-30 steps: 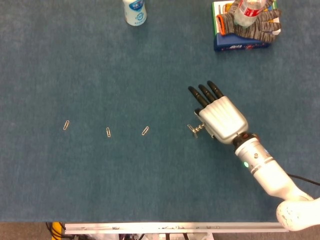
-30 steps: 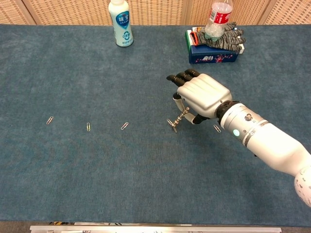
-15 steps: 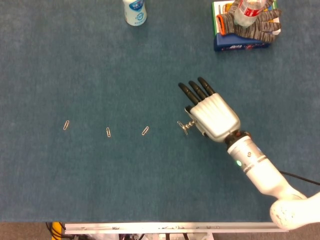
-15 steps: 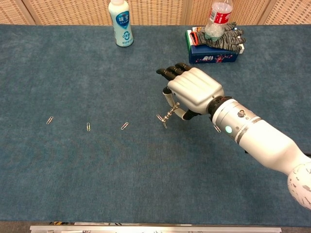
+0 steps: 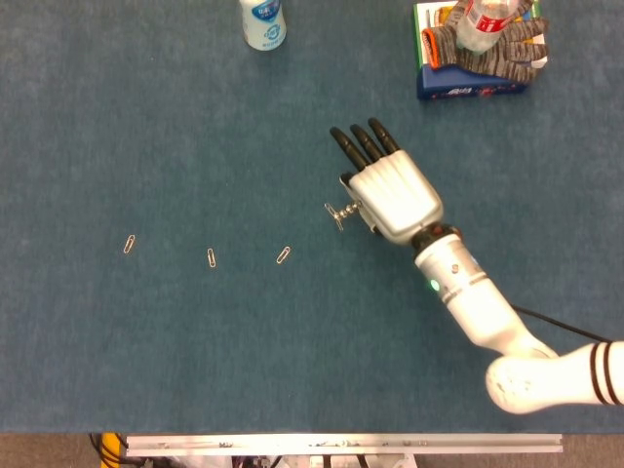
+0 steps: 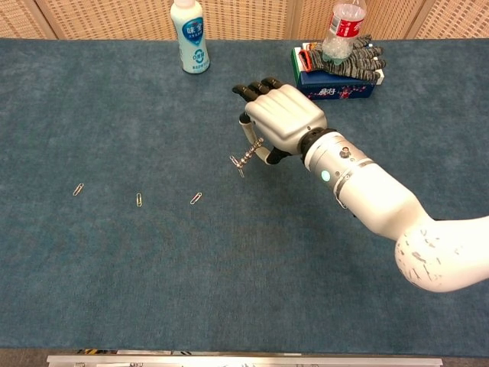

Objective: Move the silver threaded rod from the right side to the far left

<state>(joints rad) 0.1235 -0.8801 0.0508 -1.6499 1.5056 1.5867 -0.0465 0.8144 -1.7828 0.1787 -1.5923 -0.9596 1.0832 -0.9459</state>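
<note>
The right hand (image 6: 281, 122) was held palm-down above the table, the silver threaded rod (image 6: 245, 155) pinched beneath its thumb side and projecting leftward, presumably so that it could be carried clear of the surface.

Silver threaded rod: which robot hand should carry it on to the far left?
Right. The right robot hand already pinches the silver threaded rod above the blue mat; no left hand shows in either view.
</note>
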